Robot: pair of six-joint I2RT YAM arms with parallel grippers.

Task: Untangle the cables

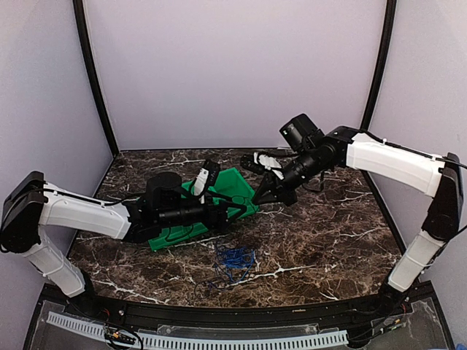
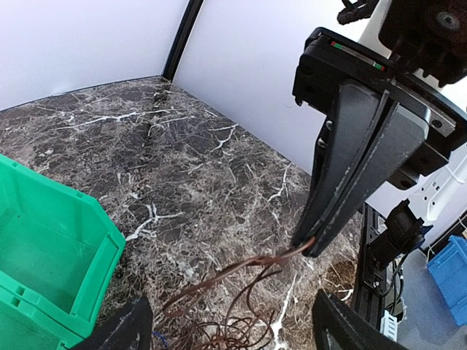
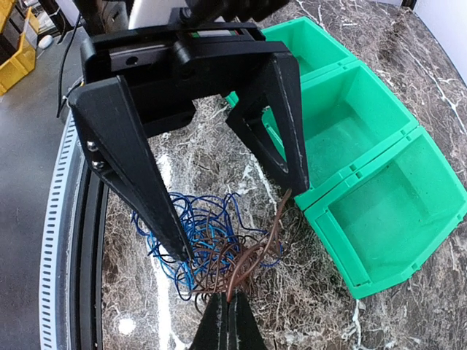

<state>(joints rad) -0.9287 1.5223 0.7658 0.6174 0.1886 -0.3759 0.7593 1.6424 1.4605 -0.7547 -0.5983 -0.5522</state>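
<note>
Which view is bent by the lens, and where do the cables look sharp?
Top external: the table's front rail bows, the blue cable looks small and soft. Right wrist: blue and brown cable strands are sharp. Left wrist: evenly lit, no glare.

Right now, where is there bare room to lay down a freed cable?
Bare marble table runs from the green bin rightward to the right arm; the bin's three compartments look empty. Crowded: beside the bin, where the blue cable tangle, brown cable, open left gripper and shut right gripper meet.

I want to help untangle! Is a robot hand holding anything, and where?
The right gripper pinches brown cable strands just above the tangle; left gripper holds nothing.
</note>
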